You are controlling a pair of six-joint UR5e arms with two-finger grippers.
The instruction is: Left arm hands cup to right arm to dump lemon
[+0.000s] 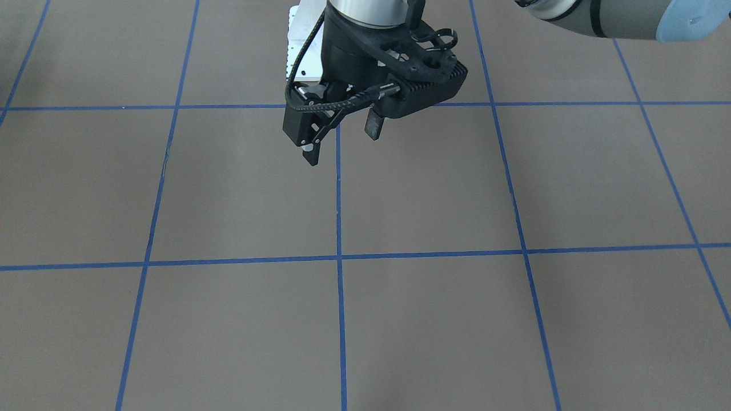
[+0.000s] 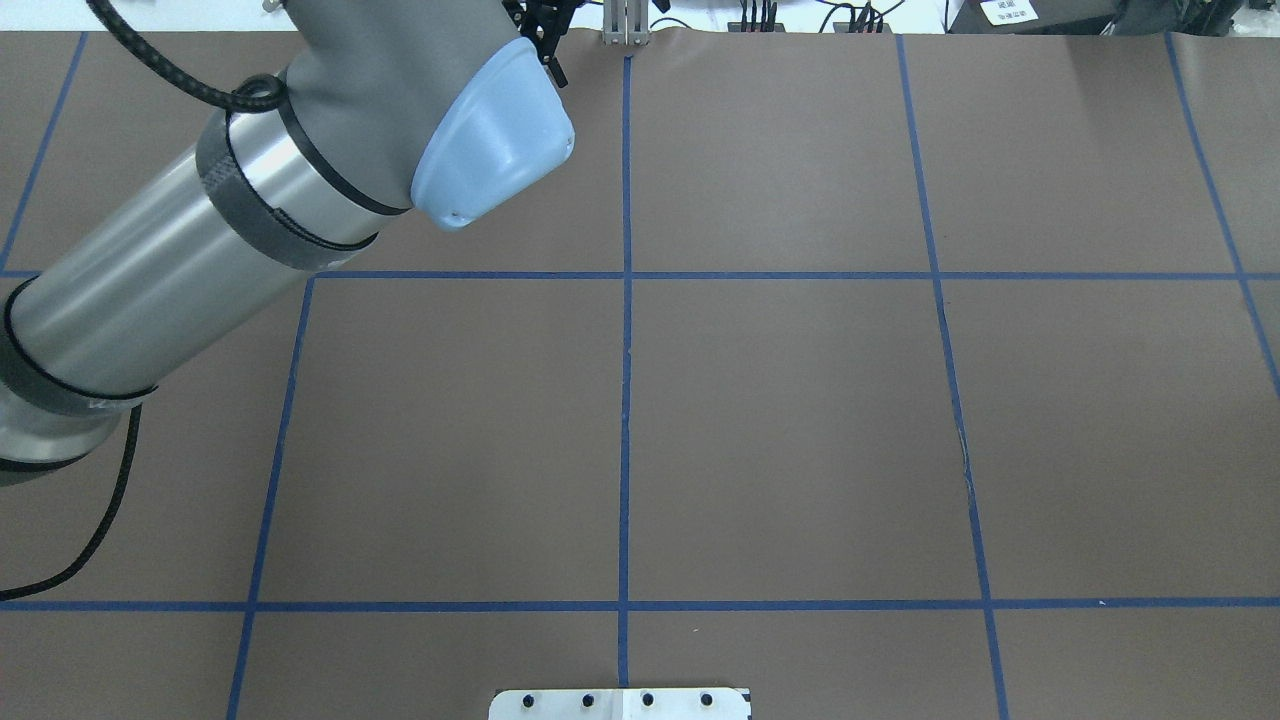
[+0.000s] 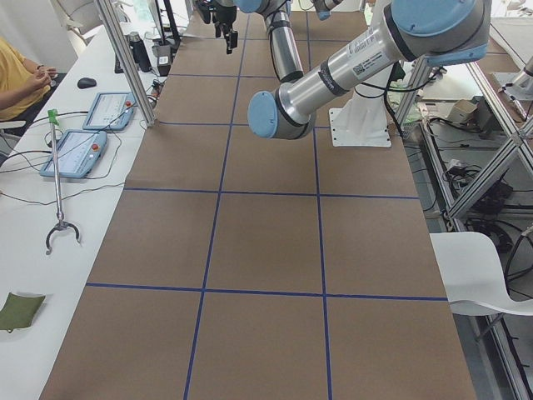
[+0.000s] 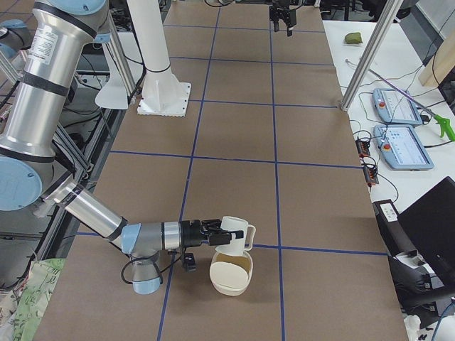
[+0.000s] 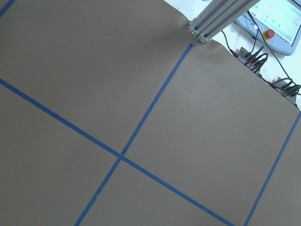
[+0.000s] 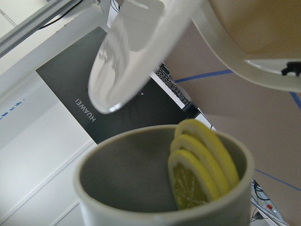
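My right gripper [image 4: 213, 235] is shut on the cream-white cup [image 4: 234, 234] and holds it, tilted, just above a cream bowl [image 4: 231, 275] near the table's right end. In the right wrist view the cup [image 6: 127, 183] shows its grey inside, with the yellow lemon [image 6: 200, 172] slices leaning against the wall on the bowl's side. My left gripper [image 1: 341, 149], the bulky black block, hangs open and empty over the far middle of the table. It also shows small in the exterior right view [image 4: 283, 18].
The bowl's rim [image 6: 254, 52] is close beside the cup's mouth. A black laptop [image 4: 426, 227] and control tablets [image 4: 398, 142] lie on the side table beyond. The white base plate [image 2: 620, 703] is at the near edge. The left arm's elbow [image 2: 490, 150] overhangs the table.
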